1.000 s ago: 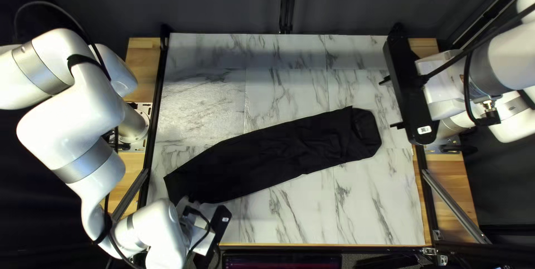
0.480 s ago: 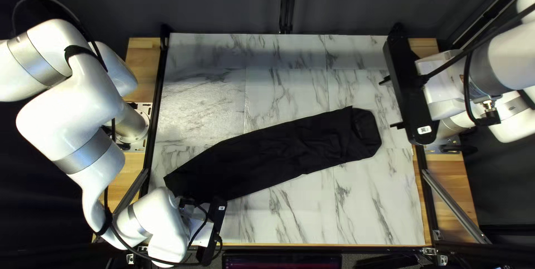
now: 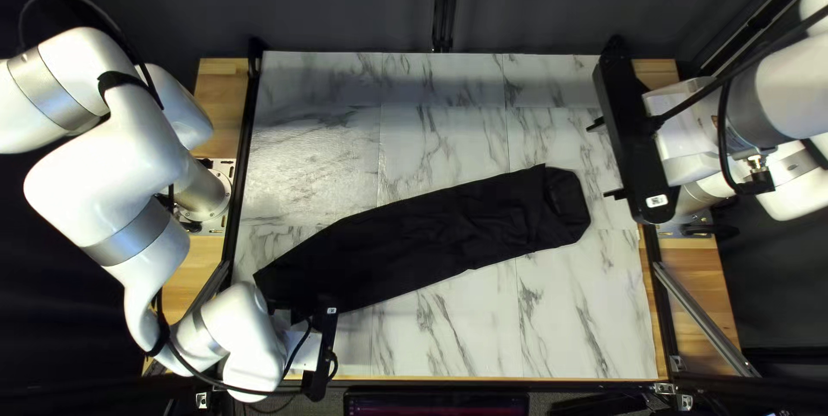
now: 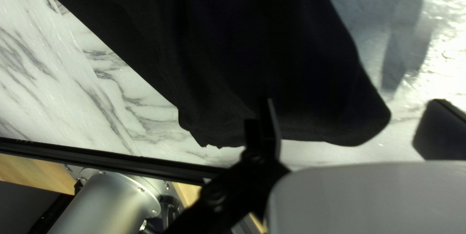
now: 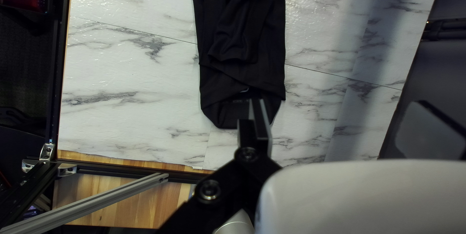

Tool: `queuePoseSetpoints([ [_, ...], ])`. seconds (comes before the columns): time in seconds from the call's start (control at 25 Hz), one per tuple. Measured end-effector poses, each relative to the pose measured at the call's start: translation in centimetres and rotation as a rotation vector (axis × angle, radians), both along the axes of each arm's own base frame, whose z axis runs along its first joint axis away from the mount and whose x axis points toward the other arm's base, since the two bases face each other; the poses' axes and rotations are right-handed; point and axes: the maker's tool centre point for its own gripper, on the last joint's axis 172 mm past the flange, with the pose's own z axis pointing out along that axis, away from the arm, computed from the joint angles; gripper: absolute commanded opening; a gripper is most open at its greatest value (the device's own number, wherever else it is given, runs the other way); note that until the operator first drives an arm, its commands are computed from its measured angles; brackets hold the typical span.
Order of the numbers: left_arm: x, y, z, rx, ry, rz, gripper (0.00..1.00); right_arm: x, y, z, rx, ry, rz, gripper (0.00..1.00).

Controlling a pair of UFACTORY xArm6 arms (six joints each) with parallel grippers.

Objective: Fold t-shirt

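Note:
The black t-shirt (image 3: 414, 248) lies as a long folded strip slanting across the table. Over its left, near end is my left gripper (image 3: 325, 347), fingertips hidden from above. The left wrist view has my left gripper (image 4: 354, 112) open, one finger over the cloth (image 4: 272, 45) and the other past its rounded corner; whether they touch is unclear. My right gripper (image 3: 605, 160) hangs open beyond the shirt's right end, its two tips apart. In the right wrist view the shirt (image 5: 242, 35) stretches ahead of my right gripper (image 5: 342, 105), one finger showing against its end.
Marbled tabletop (image 3: 448, 140) shows on both long sides of the shirt. A dark frame rail (image 3: 244, 166) runs along the left table edge, and a slanted metal bar (image 3: 703, 317) stands at the right. A screen (image 3: 435, 403) sits below the near edge.
My left gripper has shifted and turned a little near the shirt's left end, its black body now more upright in the top left view. Shirt and right arm look unchanged.

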Motion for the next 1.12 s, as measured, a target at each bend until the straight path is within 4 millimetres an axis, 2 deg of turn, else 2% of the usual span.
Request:
queuePoseSetpoints([
  [0.2,0.4,0.4,-0.8,-0.047,-0.005,-0.009,0.0,0.0,0.0,0.0,0.0,0.0,0.0,1.0],
  [0.36,0.7,0.7,-0.4,-0.062,-0.01,-0.018,0.0,0.0,0.0,0.0,0.0,0.0,0.0,1.0],
  [0.52,1.2,1.6,1.2,-0.052,-0.012,-0.036,0.0,0.0,0.0,0.0,0.0,0.0,0.0,1.0],
  [0.68,2.2,3.2,3.5,-0.021,-0.01,-0.066,0.0,0.0,0.0,0.0,0.0,0.0,0.0,1.0],
  [0.88,4.8,6.7,6.6,0.038,-0.005,-0.141,0.0,0.0,0.0,0.0,0.0,0.0,0.0,1.0],
  [1.04,8.1,9.8,8.4,0.076,0.0,-0.243,0.0,0.0,0.0,0.0,0.0,0.0,0.0,1.0],
  [1.12,10.4,11.2,9.2,0.092,0.007,-0.305,0.0,0.0,0.0,0.0,0.0,0.0,0.0,1.0],
])
